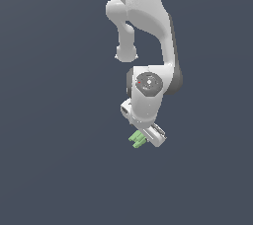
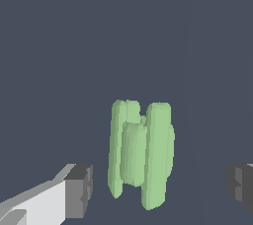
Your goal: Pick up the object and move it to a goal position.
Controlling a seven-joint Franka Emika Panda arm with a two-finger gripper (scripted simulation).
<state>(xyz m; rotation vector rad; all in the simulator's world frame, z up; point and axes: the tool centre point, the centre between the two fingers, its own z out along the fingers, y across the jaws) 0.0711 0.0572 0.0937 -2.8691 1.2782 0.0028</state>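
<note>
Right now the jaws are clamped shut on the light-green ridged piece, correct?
Not clamped. The wrist view shows the light-green ridged piece standing between the jaws with a clear gap to each finger pad; the gripper is open around it.

No readable text, labels, numbers or signs anywhere

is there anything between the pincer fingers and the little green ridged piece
Nothing visible. In the wrist view the small light-green ridged piece sits in the gap of the open white pincer, with only bare dark surface between it and each grey finger pad. No goal marker shows.
</note>
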